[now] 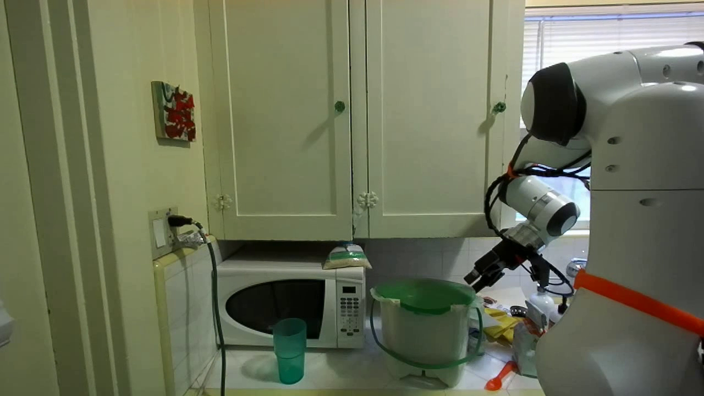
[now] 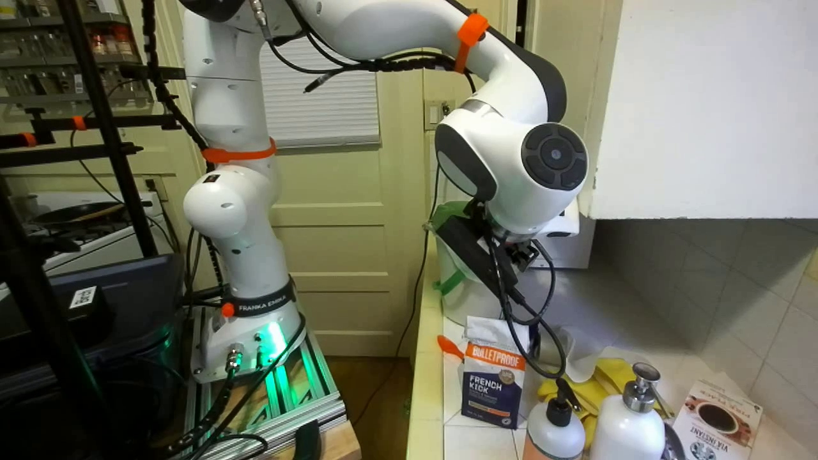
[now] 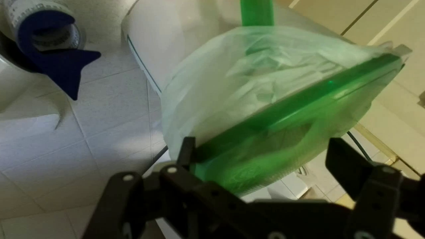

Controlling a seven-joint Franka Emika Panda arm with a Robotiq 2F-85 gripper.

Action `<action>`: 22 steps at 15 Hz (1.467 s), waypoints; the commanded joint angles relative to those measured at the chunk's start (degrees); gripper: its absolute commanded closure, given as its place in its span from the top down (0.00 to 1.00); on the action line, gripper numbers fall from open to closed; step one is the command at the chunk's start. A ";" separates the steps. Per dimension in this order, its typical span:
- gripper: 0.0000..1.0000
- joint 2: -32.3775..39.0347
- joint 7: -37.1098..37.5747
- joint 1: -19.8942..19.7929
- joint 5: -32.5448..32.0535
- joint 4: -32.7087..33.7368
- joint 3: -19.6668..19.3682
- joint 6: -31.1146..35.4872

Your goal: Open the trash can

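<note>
The trash can (image 1: pixel 422 330) stands upright on the counter, a pale translucent bin with its green lid (image 1: pixel 432 294) lying across the top. A thin pale liner (image 3: pixel 232 83) hangs out from under the lid's rim. Its green carrying handle (image 1: pixel 423 364) droops across the front. In an exterior view, my gripper (image 1: pixel 474 282) is at the lid's right edge, angled down and left. Seen from the wrist, the gripper (image 3: pixel 262 149) is open, its fingers wide apart with part of the lid showing between them. Whether a finger touches the rim I cannot tell. My arm partly covers the trash can (image 2: pixel 460 281).
A white microwave (image 1: pixel 346 335) and a teal cup (image 1: pixel 290 352) stand left of the trash can. Cabinets (image 1: pixel 429 110) hang above. On the counter are a coffee bag (image 2: pixel 492 383), pump bottles (image 2: pixel 629 428), a yellow cloth (image 2: pixel 607 383) and an orange spoon (image 1: pixel 500 377).
</note>
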 commanded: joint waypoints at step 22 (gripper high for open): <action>1.00 1.70 2.74 -2.35 2.85 0.77 3.14 2.30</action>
